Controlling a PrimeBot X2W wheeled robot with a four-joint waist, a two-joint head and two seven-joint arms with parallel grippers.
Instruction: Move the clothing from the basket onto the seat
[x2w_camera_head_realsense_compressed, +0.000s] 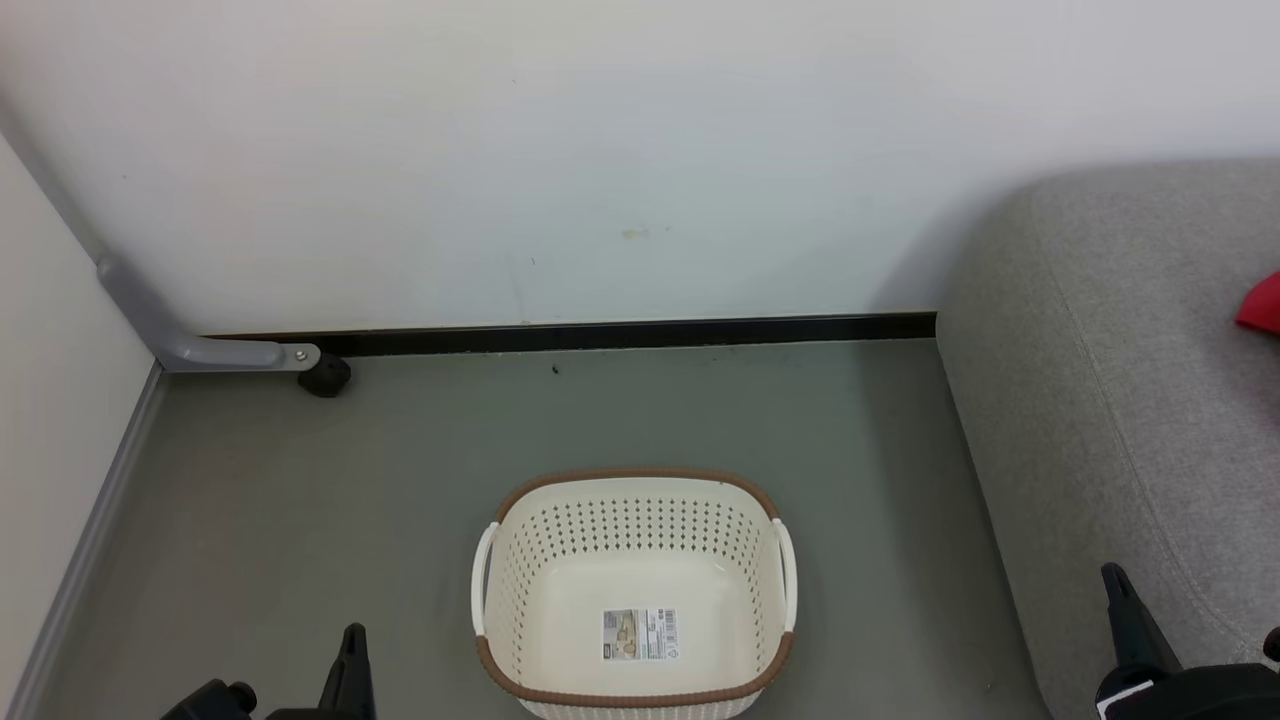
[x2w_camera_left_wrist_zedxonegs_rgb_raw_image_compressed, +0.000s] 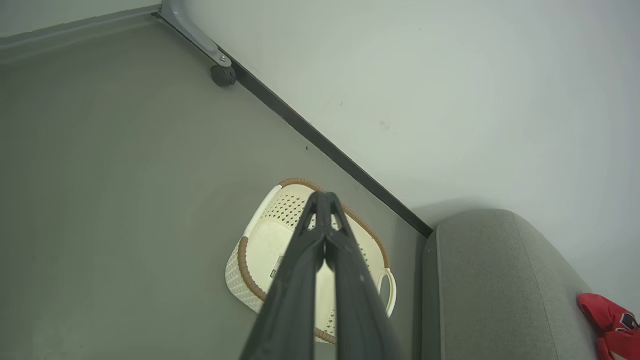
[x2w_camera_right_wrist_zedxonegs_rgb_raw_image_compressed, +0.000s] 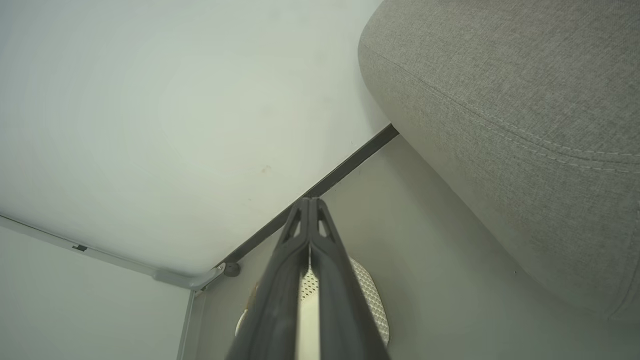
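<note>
Left claw (x2w_camera_head_realsense_compressed: 352, 642) and right claw (x2w_camera_head_realsense_compressed: 1120, 595) sit low at the near edge of the head view, one on either side of the laundry basket (x2w_camera_head_realsense_compressed: 635, 473). Both are pinched fully closed with nothing between the fingers. The wrist views confirm it: the fingers meet tip to tip and carry no cloth.

Now the basket. It stands upright on the grey floor (x2w_camera_head_realsense_compressed: 300, 500), just off the sofa's (x2w_camera_head_realsense_compressed: 1100, 400) left end, and it's empty! You can see straight down to the paper label (x2w_camera_head_realsense_compressed: 640, 634) on its bottom, with not a scrap of fabric inside.

And the clothing? Over on the sofa, a red garment (x2w_camera_head_realsense_compressed: 1262, 303) lies on the grey upholstery, well apart from the end nearest the basket. The left wrist view catches it too, bunched up with a hint of dark and white trim; the frame edge cuts off the rest.

By my reckoning the job looks done: basket cleared, clothing on the seat, both claws free. Whether any of it hangs off the sofa's far side, I can't tell.
</note>
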